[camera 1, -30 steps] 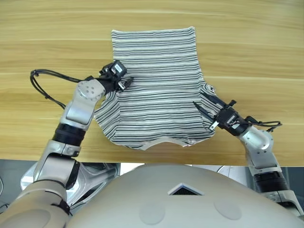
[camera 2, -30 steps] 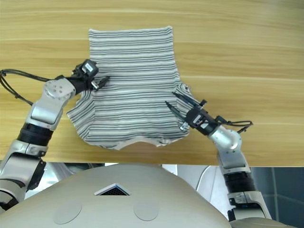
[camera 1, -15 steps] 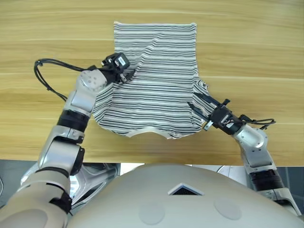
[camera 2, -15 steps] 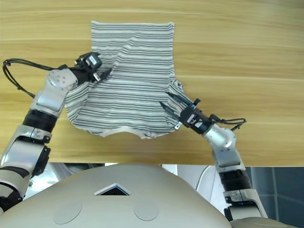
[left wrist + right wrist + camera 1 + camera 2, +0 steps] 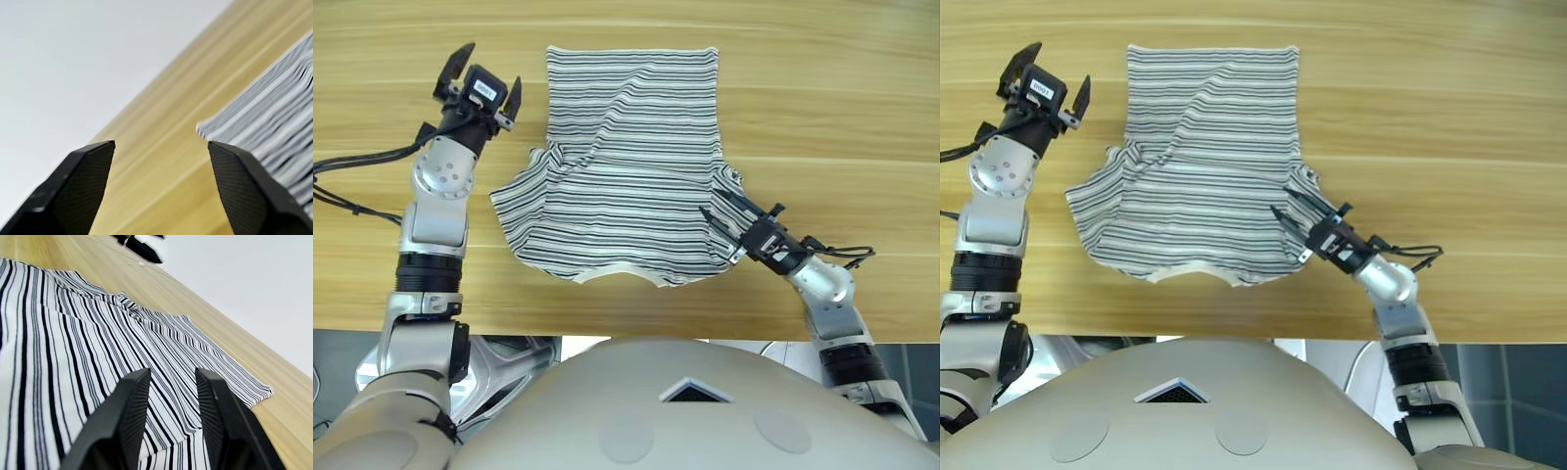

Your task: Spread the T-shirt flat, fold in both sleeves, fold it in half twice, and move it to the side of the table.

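My right gripper (image 5: pixel 713 208) is lying low over the near right part of the black-and-white striped fabric T-shirt (image 5: pixel 626 147), at its 4 o'clock. Its fingers are standing narrowly apart above the cloth. The shirt is lying rumpled at the middle of the light wooden table (image 5: pixel 842 117), creasing along its 9 o'clock side. At the shirt's 10 o'clock my left gripper (image 5: pixel 492 65) is hovering over bare wood, spread wide and gripping nothing.

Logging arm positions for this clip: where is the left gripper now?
In the head views the left gripper is open over the table, just left of the T-shirt's far left corner.
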Motion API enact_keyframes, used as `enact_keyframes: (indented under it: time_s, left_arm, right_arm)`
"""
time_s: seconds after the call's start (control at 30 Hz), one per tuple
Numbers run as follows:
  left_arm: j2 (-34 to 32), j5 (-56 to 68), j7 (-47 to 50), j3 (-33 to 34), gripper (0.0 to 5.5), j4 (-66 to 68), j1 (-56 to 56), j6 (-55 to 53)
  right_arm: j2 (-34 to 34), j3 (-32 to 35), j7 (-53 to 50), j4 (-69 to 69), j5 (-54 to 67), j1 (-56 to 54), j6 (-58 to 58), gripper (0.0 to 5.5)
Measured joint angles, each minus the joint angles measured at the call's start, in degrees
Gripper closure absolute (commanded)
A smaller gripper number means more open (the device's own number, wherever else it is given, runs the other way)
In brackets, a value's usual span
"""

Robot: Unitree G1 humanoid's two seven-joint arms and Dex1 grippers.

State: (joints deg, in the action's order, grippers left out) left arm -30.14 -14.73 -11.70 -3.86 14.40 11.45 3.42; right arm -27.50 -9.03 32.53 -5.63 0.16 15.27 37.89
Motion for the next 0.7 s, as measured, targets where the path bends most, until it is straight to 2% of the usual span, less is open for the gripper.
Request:
enact_keyframes:
  time_s: [0.13, 0.3, 0.47, 0.7]
  left_arm:
    - [2.2, -2.9, -3.4, -6.4, 1.97, 9.9, 3.9, 2.4]
    - [5.7, 0.5, -10.3, -7.1, 1.97, 21.3, 11.8, 6.9]
    - [7.5, 0.7, -10.3, -7.1, 1.97, 28.7, 16.2, 8.6]
    - [7.6, -4.9, -7.3, -10.9, 1.97, 40.5, 24.1, 6.8]
  right_arm:
    - [0.4, -0.6, -0.3, -0.3, -1.4, -1.3, 0.4, 3.83]
    - [1.3, -1.0, -0.5, -0.4, -1.6, -2.0, 1.2, 3.83]
    - [1.3, -1.0, -0.8, -0.5, -1.9, -1.9, 1.2, 3.83]
    - [1.3, -1.2, -1.2, 0.2, -2.2, -1.7, 0.9, 3.83]
